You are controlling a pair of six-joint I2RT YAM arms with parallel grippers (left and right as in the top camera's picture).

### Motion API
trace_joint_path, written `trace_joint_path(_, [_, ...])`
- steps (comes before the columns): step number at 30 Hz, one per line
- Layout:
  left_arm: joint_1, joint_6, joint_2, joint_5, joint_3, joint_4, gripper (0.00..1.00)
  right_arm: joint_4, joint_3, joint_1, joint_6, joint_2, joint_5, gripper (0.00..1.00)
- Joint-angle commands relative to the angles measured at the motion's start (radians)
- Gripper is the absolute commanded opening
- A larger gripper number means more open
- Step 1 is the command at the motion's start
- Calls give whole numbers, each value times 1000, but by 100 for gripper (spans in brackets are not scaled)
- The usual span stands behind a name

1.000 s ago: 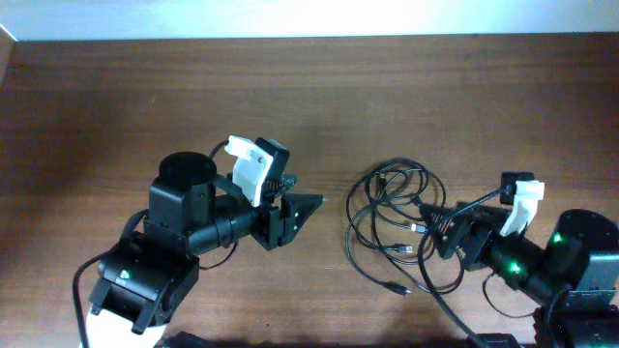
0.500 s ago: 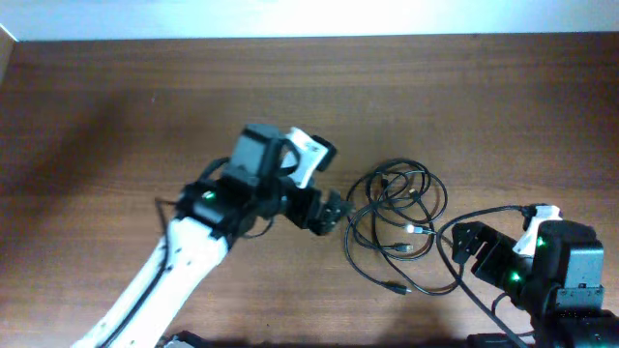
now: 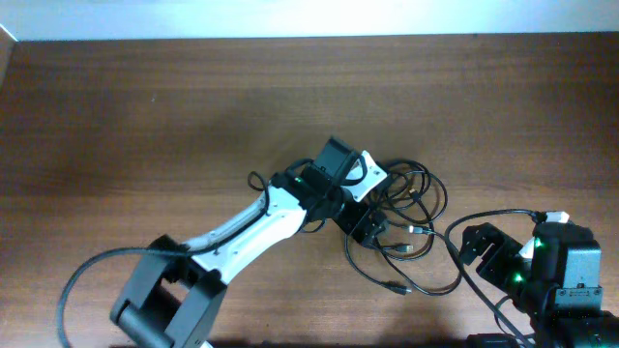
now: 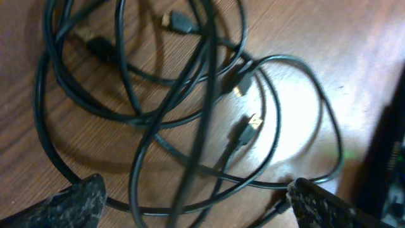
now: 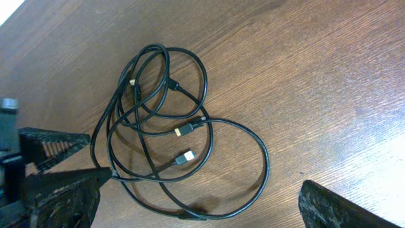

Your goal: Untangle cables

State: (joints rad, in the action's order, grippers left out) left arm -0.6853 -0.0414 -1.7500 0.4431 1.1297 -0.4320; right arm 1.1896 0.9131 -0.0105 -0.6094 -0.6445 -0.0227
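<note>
A tangle of thin black cables (image 3: 443, 200) with USB plugs lies on the wooden table, right of centre. My left gripper (image 3: 366, 220) reaches over the tangle's left side. In the left wrist view it (image 4: 196, 209) is open, with several cable loops (image 4: 250, 126) lying between and beyond its fingers. None is gripped. My right gripper (image 3: 481, 247) sits at the lower right, just off the tangle's right edge. In the right wrist view it (image 5: 202, 206) is open and empty, with the cables (image 5: 185, 130) ahead of it and a loop between the fingers.
The brown wooden table (image 3: 145, 116) extends to the left and back. A pale wall edge (image 3: 290, 19) runs along the far side. The left arm's fingers (image 5: 38, 149) show at the left of the right wrist view.
The left arm has swung right from mid-table and now reaches over the tangle's left side. The right gripper pulled back from the tangle toward the lower right. The cables look unmoved.
</note>
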Motion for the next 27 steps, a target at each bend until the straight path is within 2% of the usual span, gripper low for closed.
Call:
trace_joint_path(1, [-1,-12,-19,-14,1,6,63,8,6,4,-9,3,16,100])
trace_joint_path(2, [-1,-13,-19,-14,1,7,56,8,6,4,-9,3,16,97])
trace_joint_path(4, [-1,-13,-19,-14,1,5,57,9,6,4,-9,3,12,93])
trace_joint_path(5, [-1,-13,-19,-14,1,5,54,10,6,4,-9,3,8,90])
trace_joint_path(6, [-1,-13,-19,-14,1,5,17,22,6,4,-9,3,8,75])
trace_joint_path(7, [-1,-13,-19,-14,1,2,1,26,6,4,-9,3,8,72])
trace_joint_path(10, [-1,-12,-19,-13,1,-11,0,31,6,4,-9,3,8,59])
trace_joint_path(12, [-1,-12,-14,29,4,-13,0,38,6,4,-9,3,8,44])
trace_joint_path(16, [32,41,138,145,73,-13,0,38,6,4,-8,3,5,41])
trace_joint_path(23, [34,41,568,107,92,121,0,-3,6,4,10,3,-83,42])
trace_joint_path(24, [34,41,625,84,92,141,0,-7,6,4,10,3,-89,55])
trace_joint_path(27, [34,41,742,82,92,163,0,-47,6,4,11,3,-154,65])
